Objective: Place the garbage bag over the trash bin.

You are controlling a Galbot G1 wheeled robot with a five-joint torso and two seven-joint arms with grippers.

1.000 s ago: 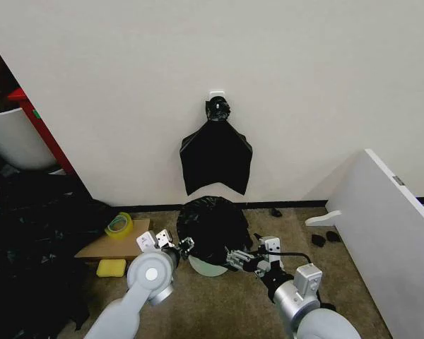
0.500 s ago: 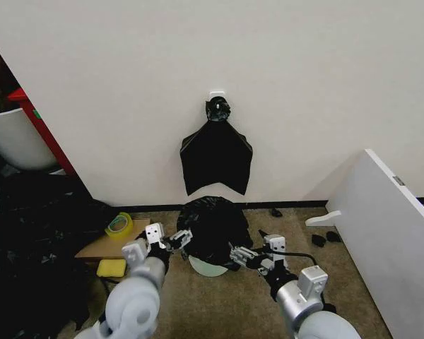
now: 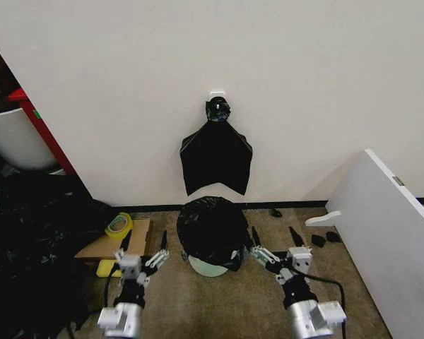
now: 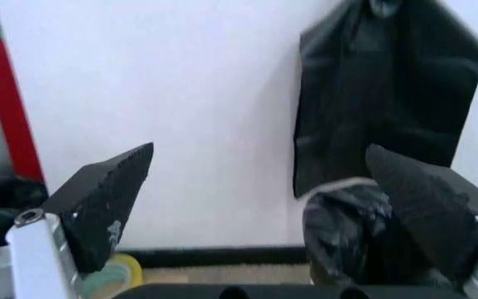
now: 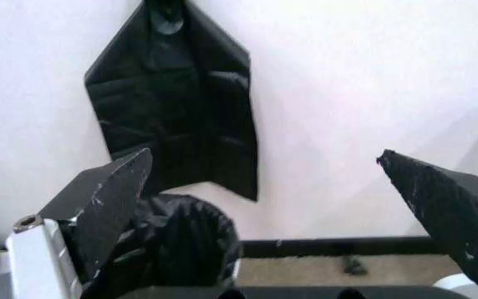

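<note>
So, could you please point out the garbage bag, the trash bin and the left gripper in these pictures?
garbage bag (image 3: 213, 227): head view, on the crinkly black top that covers the bin.
trash bin (image 3: 206, 268): head view, on the pale base below the bag's edge.
left gripper (image 3: 143, 242): head view, midway between its open fingertips.

The right gripper has its two dark fingers spread wide, one at the lower left of the frame, the other at the lower right; nothing is between them. Behind, at the upper left, a flat black bundle of bags hangs on the white wall; below it, at the lower left, the garbage bag lies glossy and crinkled, partly hidden by the left finger. A dark baseboard runs along the bottom of the wall; under it is the beige carpet.
</note>
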